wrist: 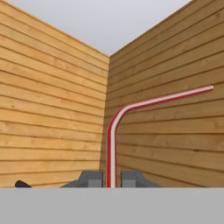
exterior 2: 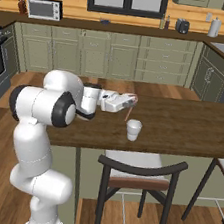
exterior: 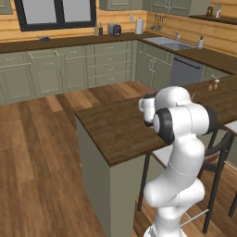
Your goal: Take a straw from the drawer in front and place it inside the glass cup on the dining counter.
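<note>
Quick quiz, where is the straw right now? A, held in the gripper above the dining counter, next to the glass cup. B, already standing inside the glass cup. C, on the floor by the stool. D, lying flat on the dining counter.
A: in the right base view the gripper is shut on the straw, which hangs down just left of the glass cup on the dining counter, not inside it.

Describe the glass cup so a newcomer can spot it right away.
Find the dining counter, the long dark wood top with stools along it. The glass cup stands near its front edge, above the closest stool, just below the gripper holding the straw. It is the sole pale, small tumbler there.
</note>
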Robot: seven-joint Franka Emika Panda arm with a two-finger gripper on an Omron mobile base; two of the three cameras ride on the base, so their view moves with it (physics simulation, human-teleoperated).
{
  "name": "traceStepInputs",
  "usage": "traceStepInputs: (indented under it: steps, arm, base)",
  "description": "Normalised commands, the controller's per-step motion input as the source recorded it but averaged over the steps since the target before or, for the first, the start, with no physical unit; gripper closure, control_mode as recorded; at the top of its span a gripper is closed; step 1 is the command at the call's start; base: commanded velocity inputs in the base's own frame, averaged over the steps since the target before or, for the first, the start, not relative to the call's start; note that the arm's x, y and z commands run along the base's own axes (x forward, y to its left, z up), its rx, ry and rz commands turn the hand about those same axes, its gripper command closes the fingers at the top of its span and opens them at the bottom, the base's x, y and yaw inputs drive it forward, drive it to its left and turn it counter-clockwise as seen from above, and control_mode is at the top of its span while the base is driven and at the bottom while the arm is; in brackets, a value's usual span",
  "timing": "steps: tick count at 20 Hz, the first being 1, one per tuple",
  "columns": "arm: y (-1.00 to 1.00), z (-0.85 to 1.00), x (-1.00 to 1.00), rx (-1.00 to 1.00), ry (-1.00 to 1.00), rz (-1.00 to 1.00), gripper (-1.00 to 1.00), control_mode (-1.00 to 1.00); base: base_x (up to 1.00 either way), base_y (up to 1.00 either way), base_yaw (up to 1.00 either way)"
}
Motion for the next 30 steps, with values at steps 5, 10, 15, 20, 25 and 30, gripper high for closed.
traceStepInputs:
  steps: [5,10,15,20,25,30]
  arm:
    - [-0.01,-0.20,0.00,0.00,0.00,0.00,1.00,-1.00]
    - [-0.02,-0.17,0.03,0.00,0.00,0.00,1.00,-1.00]
    - [-0.03,-0.14,0.11,0.00,0.00,0.00,1.00,-1.00]
    - [-0.01,-0.04,0.34,0.00,0.00,0.00,1.00,-1.00]
    - [0.00,-0.08,0.34,0.00,0.00,0.00,1.00,-1.00]
    - [-0.04,-0.36,0.18,0.00,0.00,0.00,1.00,-1.00]
  base:
    - [0.00,0.00,0.00]
    - [0.00,0.00,0.00]
    - [0.00,0.00,0.00]
    - [0.00,0.00,0.00]
    - [0.00,0.00,0.00]
    - [0.00,0.00,0.00]
